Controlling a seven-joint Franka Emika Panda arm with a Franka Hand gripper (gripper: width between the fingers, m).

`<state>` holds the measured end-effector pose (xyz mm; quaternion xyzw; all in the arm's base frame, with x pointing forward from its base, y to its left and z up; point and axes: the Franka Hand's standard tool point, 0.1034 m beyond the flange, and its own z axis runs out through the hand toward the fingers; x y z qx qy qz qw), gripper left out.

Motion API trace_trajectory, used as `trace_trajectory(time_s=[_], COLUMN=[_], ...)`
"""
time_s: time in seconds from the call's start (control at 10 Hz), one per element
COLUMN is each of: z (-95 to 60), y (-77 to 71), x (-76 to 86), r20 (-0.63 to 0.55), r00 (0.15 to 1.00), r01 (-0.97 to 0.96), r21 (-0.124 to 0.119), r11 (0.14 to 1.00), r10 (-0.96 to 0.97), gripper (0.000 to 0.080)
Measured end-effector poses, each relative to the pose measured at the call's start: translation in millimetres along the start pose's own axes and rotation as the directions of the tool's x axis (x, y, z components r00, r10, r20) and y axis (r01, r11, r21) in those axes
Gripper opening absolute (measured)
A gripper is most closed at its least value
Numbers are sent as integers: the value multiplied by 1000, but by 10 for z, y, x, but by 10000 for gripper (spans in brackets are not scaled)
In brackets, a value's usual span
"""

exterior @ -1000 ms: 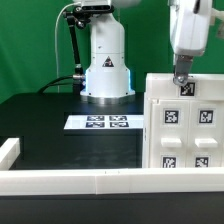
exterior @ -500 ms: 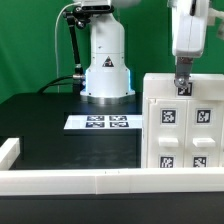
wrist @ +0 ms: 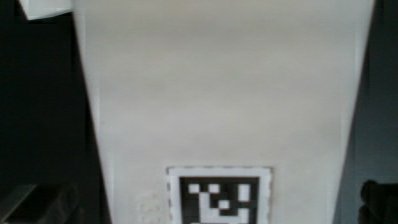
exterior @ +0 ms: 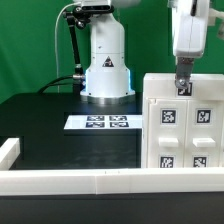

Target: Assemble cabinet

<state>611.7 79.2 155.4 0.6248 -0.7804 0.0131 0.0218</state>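
We see the gripper (exterior: 183, 83) at the top edge of the cabinet (exterior: 185, 125), standing near the desk's (exterior: 60, 130) right edge; its jaws are open, not clenching it. Assembly looks unfinished.

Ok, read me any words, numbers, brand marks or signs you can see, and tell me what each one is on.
No readable words or numbers.
White robot base: small triangular sign, too small to read.
Big white blocky cabinet: black-and-white square tags, patterns only.
Flat white marker board: the same kind of tags.
Cabinet in wrist view: one blurred tag.

White arm (exterior: 105, 50) (black cables, seemingly)
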Motion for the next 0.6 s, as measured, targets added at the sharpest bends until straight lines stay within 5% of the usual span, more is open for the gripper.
trace_trajectory(time_s=[0.6], z=[0], y=[0], x=[-1], r20=[0], r00=[1000], r01=[2], r21=[0], r11=[1000], r10=[-2], gripper=[797])
